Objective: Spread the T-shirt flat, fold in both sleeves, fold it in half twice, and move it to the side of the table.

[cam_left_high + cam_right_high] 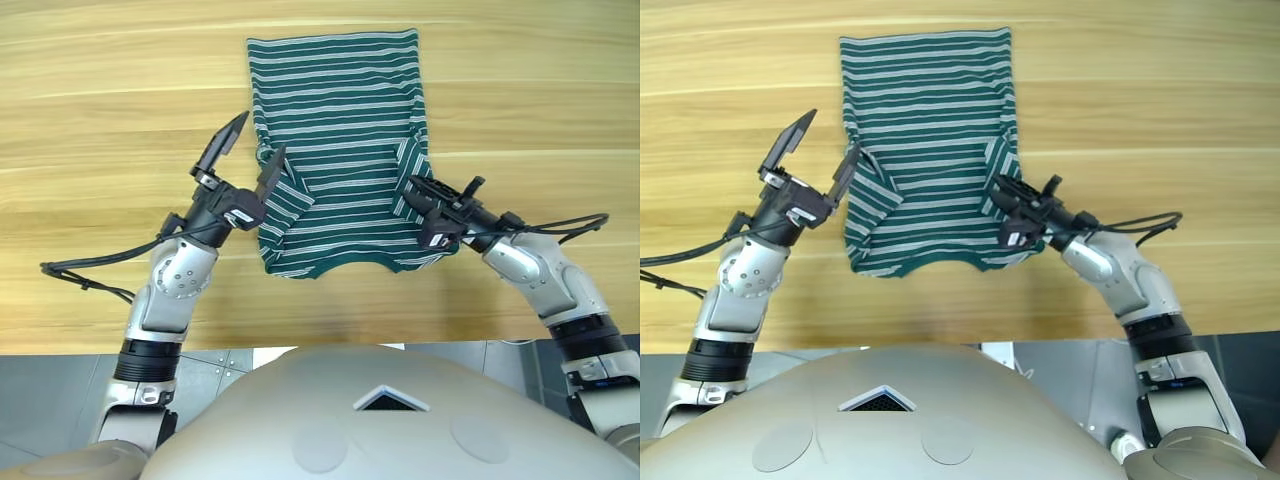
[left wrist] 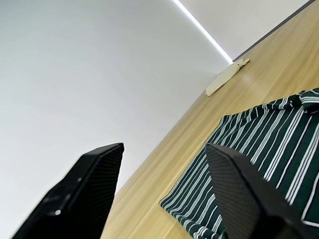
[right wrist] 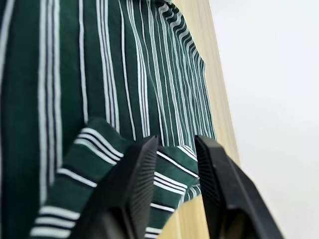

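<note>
Risk, left side: the left gripper (image 1: 262, 133) is up off the table (image 1: 100, 100), at the left edge of the green striped T-shirt (image 1: 340, 110); if it comes down off the mark, I think it could nip only the top layer or miss the cloth; then the fold would go crooked.
Risk, sleeves: both sleeves look folded in; a hard tug at one corner could pull the left sleeve (image 1: 288, 198) or the right sleeve (image 1: 412, 160) back out.
Risk, two sides: if one side lifts before the other, the shirt could twist or bunch.
Left tool: its two black fingers are spread wide; nothing is between them; they touch nothing.
Right tool: the right gripper (image 3: 175, 149) sits low at the shirt's right edge, right of the frame's middle; its fingers have only a narrow gap; I cannot tell if they touch the cloth.
Shirt place: it lies flat at the top middle of the head view, neck end toward the bottom.
</note>
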You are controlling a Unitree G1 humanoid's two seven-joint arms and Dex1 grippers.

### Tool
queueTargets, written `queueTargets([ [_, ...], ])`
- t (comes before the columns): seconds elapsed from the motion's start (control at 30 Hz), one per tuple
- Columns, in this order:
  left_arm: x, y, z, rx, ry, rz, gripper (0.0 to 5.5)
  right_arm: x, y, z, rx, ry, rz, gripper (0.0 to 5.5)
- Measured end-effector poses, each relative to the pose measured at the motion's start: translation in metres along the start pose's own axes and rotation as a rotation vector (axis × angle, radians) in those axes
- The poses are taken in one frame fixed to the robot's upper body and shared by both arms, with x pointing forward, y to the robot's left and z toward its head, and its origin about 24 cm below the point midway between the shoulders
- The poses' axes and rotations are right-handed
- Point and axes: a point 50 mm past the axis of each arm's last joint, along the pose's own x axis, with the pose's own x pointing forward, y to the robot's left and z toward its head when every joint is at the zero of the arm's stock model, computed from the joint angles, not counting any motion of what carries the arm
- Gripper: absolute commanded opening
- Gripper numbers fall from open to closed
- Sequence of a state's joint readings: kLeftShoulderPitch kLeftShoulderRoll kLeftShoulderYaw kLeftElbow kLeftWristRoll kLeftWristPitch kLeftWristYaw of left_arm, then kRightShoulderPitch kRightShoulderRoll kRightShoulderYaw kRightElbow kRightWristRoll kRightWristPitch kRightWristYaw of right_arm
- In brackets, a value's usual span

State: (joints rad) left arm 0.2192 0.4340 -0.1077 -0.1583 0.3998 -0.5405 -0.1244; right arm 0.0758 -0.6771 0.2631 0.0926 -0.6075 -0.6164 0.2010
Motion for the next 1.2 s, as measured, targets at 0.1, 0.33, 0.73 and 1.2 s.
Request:
queueTargets([
  [0.1, -0.008, 0.004, -0.007, 0.031, 0.037, -0.042, 3.08, -0.003, -0.002, -0.001, 0.005, 0.004, 0.008, 1.75],
  [0.33, -0.053, -0.009, -0.017, 0.069, 0.147, -0.365, 3.08, -0.028, -0.011, -0.011, 0.142, 0.057, -0.080, 1.75],
  [0.73, -0.100, 0.005, -0.025, 0.127, 0.327, -0.789, 3.08, -0.096, -0.002, -0.046, 0.087, 0.283, 0.089, 1.75],
  [1.2, -0.062, -0.026, -0.014, 0.107, 0.093, -0.928, 3.08, -0.103, 0.008, -0.043, 0.084, 0.265, 0.184, 1.75],
])
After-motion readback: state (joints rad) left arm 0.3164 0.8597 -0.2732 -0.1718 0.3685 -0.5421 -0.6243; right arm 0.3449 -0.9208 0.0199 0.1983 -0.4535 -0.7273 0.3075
